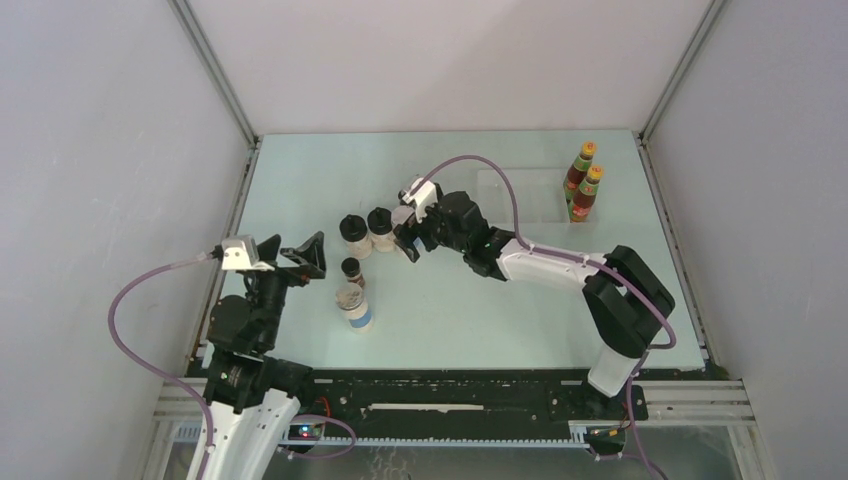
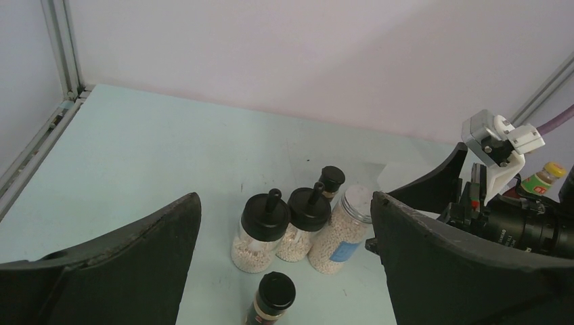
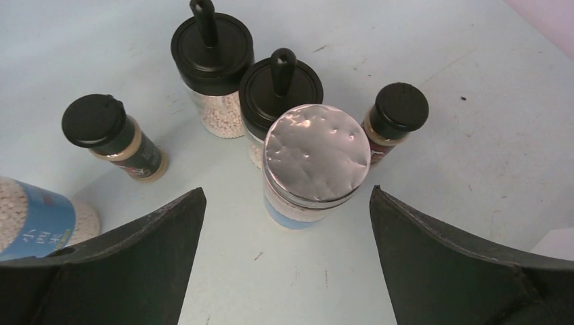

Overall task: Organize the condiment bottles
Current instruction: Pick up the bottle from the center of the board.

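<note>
**1. Right claw** (image 3: 284, 196)
The fingers are spread fully apart and clamp nothing. The claw is lowered toward the grey-lidded jar (image 3: 316, 152), which stands upright in line with the gap, just beyond the tips. No contact is visible. The wide spread is judged to suit a side grasp on the jar's broad body.

**2. Around that jar (right wrist view)**
- The black-lidded jars (image 3: 212, 47) stand at 11 and 12 o'clock, and the nearer one is touching it or nearly so.
- One tiny dark jar (image 3: 396, 115) stands just beside it at 2 o'clock.
- The other tiny dark jar (image 3: 112, 132) stands apart at 9 o'clock.
- The second grey-lidded jar (image 3: 34, 217) stands at 8 o'clock, cut off by the picture edge.

This tight packing leaves little finger room, so a closing finger could nudge a neighbouring jar.

**3. Left claw** (image 1: 318, 256)
The fingers are apart and empty. The claw is held above the bench (image 1: 500, 310) at 9 o'clock of the cluster and points toward it. This appears to be a standby posture, out of the right arm's way.

**4. Red sauce bottles** (image 1: 584, 180)
Both stand upright as a close pair at the far right of the bench, at 2 o'clock from the cluster and well apart from it. The pairing suggests like is grouped with like. The other six jars are bunched mid-bench, so the sorting is judged to be at an early stage.
</note>
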Controlling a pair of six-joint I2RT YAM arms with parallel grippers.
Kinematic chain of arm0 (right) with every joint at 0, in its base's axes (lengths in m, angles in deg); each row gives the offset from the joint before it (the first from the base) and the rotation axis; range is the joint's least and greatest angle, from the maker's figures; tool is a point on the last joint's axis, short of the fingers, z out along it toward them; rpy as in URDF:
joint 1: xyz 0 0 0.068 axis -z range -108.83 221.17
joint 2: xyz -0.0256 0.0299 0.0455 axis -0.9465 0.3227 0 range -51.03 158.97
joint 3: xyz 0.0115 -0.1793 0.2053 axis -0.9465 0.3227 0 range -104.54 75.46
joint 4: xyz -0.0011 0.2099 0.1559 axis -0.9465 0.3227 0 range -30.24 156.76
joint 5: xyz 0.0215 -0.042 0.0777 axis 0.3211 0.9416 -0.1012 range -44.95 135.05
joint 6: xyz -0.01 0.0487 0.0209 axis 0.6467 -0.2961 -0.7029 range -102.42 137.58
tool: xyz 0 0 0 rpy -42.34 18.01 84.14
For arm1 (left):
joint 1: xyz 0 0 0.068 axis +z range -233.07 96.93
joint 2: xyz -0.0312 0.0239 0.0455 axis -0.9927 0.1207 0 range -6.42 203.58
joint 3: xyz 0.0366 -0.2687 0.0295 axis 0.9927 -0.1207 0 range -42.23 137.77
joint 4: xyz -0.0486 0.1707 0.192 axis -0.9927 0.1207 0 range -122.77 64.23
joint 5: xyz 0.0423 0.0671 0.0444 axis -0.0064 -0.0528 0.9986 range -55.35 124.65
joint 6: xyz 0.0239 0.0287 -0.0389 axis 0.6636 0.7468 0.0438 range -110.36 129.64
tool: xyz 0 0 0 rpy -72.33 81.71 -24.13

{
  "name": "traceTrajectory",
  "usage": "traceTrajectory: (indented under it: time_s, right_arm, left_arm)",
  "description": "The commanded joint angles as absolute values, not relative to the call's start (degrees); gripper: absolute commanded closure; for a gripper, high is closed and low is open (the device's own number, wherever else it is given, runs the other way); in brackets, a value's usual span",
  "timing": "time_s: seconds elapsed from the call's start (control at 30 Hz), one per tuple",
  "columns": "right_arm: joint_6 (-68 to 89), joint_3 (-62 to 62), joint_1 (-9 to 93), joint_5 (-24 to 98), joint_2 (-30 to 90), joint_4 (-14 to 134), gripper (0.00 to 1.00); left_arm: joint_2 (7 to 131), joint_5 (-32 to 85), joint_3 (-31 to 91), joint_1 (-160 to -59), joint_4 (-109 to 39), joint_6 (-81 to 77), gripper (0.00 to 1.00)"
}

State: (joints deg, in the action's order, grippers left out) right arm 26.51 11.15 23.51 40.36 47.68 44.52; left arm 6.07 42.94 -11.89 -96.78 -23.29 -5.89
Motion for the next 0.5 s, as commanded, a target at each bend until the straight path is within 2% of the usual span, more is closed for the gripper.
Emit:
traceTrajectory:
  time_s: [0.0,0.47]
  right_arm:
    - [27.9,7.7,23.9,42.8,48.6,42.0,0.00]
    - [25.9,3.4,26.1,39.2,54.2,41.6,0.00]
  left_arm:
    - [7.2,41.5,-12.5,-97.0,-25.1,-5.5,0.00]
    - [8.0,40.8,-12.6,-97.0,-25.5,-5.4,0.00]
